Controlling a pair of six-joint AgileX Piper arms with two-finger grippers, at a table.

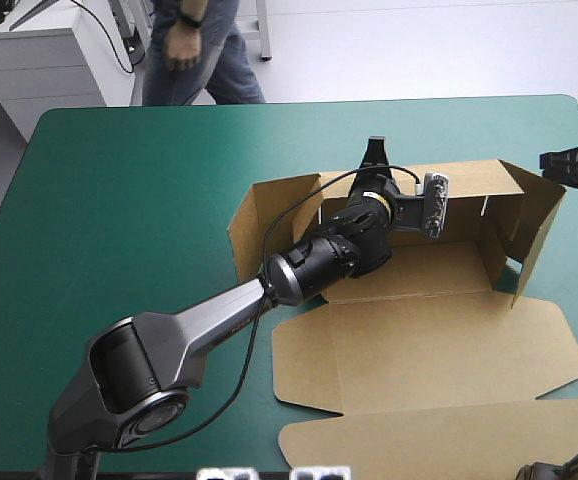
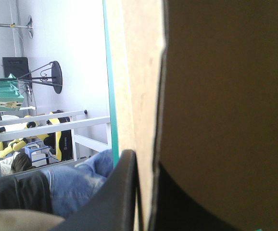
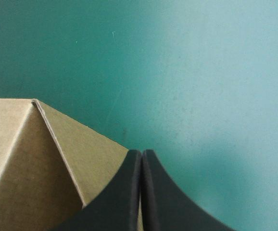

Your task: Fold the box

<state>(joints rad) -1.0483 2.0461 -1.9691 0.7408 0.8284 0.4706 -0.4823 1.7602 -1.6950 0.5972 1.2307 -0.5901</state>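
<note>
The brown box (image 1: 439, 275) stands right of the table's middle, its walls raised and its lid (image 1: 439, 350) flat toward the front edge. My left gripper (image 1: 374, 155) reaches across the tray to the far wall (image 1: 469, 180). In the left wrist view my left gripper (image 2: 146, 195) is all but shut, with that wall's board (image 2: 144, 96) between the black fingers (image 2: 120, 192). My right gripper (image 1: 569, 165) hovers at the right wall's (image 1: 539, 215) upper corner. In the right wrist view my right gripper (image 3: 141, 154) is shut in a pointed arch, just above the corner (image 3: 57, 144), holding nothing.
The teal-green cover (image 1: 129, 200) lies bare left of the box and beyond its far wall. A second lid flap (image 1: 439, 445) reaches nearly to the front edge. The left arm's black cable (image 1: 269, 240) runs over the box's left wall.
</note>
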